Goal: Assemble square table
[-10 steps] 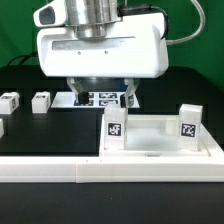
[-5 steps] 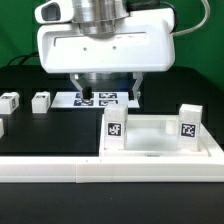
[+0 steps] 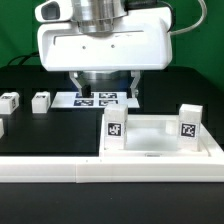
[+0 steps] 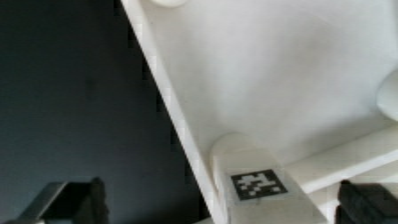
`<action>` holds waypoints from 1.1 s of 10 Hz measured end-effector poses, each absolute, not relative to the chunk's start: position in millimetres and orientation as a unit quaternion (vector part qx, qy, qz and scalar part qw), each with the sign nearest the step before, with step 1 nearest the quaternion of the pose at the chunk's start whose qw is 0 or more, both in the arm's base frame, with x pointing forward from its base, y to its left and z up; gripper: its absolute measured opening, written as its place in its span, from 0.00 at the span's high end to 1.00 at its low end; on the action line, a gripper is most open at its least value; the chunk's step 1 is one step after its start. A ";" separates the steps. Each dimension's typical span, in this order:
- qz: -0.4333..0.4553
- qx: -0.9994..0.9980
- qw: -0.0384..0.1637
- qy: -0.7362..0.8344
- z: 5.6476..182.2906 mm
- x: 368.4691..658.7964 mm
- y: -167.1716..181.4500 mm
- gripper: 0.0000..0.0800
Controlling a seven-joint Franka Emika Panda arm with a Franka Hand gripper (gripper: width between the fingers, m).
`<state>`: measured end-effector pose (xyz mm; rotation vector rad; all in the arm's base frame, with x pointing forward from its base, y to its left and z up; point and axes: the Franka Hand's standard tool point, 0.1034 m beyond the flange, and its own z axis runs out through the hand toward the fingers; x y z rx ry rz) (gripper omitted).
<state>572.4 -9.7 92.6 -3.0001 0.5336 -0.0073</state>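
Observation:
The square table's white slab (image 3: 160, 148) lies on the exterior view's right, rim up, with two tagged legs (image 3: 115, 130) (image 3: 187, 122) standing at its near-left and near-right corners. Two loose tagged legs (image 3: 40, 101) (image 3: 8, 102) sit on the black board at the left. My gripper (image 3: 104, 95) hangs open above the slab's left edge, in front of the marker board (image 3: 100, 100), holding nothing. In the wrist view the slab's rim (image 4: 196, 90) runs diagonally and a tagged leg (image 4: 263, 185) shows far below, between the dark fingertips (image 4: 80, 202) of the gripper (image 4: 228, 205).
A long white rail (image 3: 100, 170) borders the black board along the front. Part of another small white block (image 3: 2, 128) shows at the left edge. The gripper's wide white body (image 3: 100, 45) hides the back of the scene.
The gripper shifted slightly a second ago, a little up and toward the exterior view's right, and is still moving. Its jaws stayed open. No part moved.

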 end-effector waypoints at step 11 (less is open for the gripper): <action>0.035 -0.994 0.001 0.105 16.0 537.9 -27.5 0.19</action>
